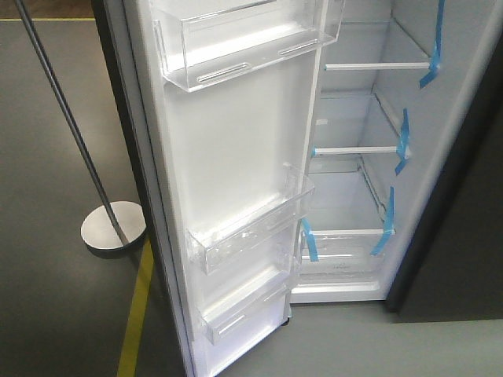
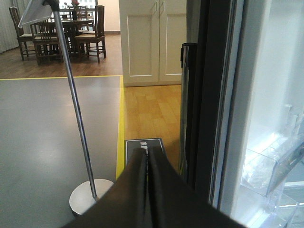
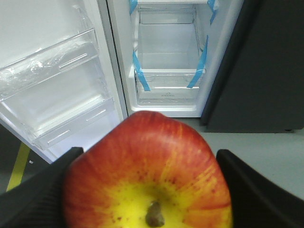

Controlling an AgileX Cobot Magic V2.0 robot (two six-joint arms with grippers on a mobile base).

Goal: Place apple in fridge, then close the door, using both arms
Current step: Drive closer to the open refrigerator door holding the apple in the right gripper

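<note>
My right gripper [image 3: 148, 190] is shut on the apple [image 3: 147, 161], red with a yellow dimpled top, held in the air in front of the open fridge [image 3: 166, 57]. The fridge [image 1: 369, 157] shows a white interior, glass shelves and blue tape strips. Its door [image 1: 228, 173] stands swung open to the left, its clear bins facing me; it also shows in the right wrist view [image 3: 52, 85]. My left gripper [image 2: 147, 156] is shut and empty, just left of the door's outer edge [image 2: 213, 95]. Neither arm shows in the front view.
A chrome stanchion post [image 1: 63, 118] on a round base [image 1: 114, 228] stands left of the door, also in the left wrist view [image 2: 76, 109]. A yellow floor line [image 1: 135, 314] runs beside it. A dark grey panel [image 3: 266, 66] stands right of the fridge.
</note>
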